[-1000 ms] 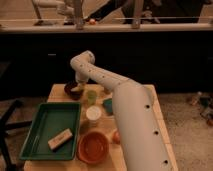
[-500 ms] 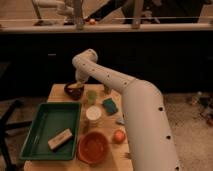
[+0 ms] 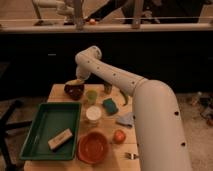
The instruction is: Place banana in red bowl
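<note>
Dim room with dark cabinets at the back, and a small wooden table [image 3: 57, 95] packed with stuff. Only one camera view to go on.

The gripper [image 3: 79, 76] is at the far-left corner of the table, right over the dark brown bowl [image 3: 74, 92]. The banana [image 3: 75, 82] is a pale yellow sliver at the top of that bowl, directly under the gripper. The gripper is closed, but honestly can't tell whether the banana is held or just resting there.

The red bowl [image 3: 93, 148] sits at the near edge, about mid-table, so the banana has to cross the whole surface.

What could go wrong imo:
- **Weak grip:** a small curved piece could slip mid-carry and land in the green tray [image 3: 45, 125].
- **Carrying it low:** it clips the green cup [image 3: 91, 95] or the white cup [image 3: 93, 114], which stand right on the line between the two bowls.
- **The lift itself:** it might drag the brown bowl toward the far edge.

Open room is not much. The tray with the tan block [image 3: 60, 139] fills the left side. The teal sponge [image 3: 110, 105] and an orange fruit [image 3: 119, 136] sit just right of the line, and the arm's fat white link hides the right edge. Up and over looks safest
</note>
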You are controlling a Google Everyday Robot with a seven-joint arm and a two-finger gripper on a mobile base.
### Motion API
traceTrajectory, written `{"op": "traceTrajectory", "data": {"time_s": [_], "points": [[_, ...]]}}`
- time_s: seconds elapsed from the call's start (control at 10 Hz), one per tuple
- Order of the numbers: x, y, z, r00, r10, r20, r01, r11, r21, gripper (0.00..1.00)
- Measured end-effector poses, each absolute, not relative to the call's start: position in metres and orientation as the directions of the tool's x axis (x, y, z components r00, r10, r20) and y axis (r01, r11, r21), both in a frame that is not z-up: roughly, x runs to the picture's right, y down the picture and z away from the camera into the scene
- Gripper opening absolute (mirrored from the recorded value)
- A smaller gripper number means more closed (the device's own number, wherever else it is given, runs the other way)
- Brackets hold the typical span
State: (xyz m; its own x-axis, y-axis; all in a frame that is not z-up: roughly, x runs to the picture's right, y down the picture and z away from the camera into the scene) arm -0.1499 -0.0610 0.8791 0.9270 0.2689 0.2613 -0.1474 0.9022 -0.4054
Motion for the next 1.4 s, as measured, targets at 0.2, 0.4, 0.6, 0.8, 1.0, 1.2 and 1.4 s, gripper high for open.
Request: {"op": "traceTrajectory", "data": {"time_s": [0.2,0.4,0.6,0.8,1.0,1.2,1.4], "points": [[-0.143,-0.062,0.863,0.923,0.265,0.28,-0.142,0.909,-0.392,0.0],[-0.133,-0.059,0.843,0.915,0.272,0.298,-0.147,0.913,-0.381,0.0],[-0.124,-0.049,0.82,0.903,0.278,0.326,-0.149,0.917,-0.371,0.0],[-0.115,-0.036,0.794,0.891,0.279,0.357,-0.145,0.922,-0.359,0.0],[-0.107,-0.027,0.779,0.883,0.281,0.375,-0.145,0.925,-0.352,0.0],[-0.1,-0.009,0.756,0.874,0.28,0.397,-0.14,0.928,-0.346,0.0],[-0.088,0.01,0.735,0.868,0.283,0.408,-0.144,0.93,-0.339,0.0]]}}
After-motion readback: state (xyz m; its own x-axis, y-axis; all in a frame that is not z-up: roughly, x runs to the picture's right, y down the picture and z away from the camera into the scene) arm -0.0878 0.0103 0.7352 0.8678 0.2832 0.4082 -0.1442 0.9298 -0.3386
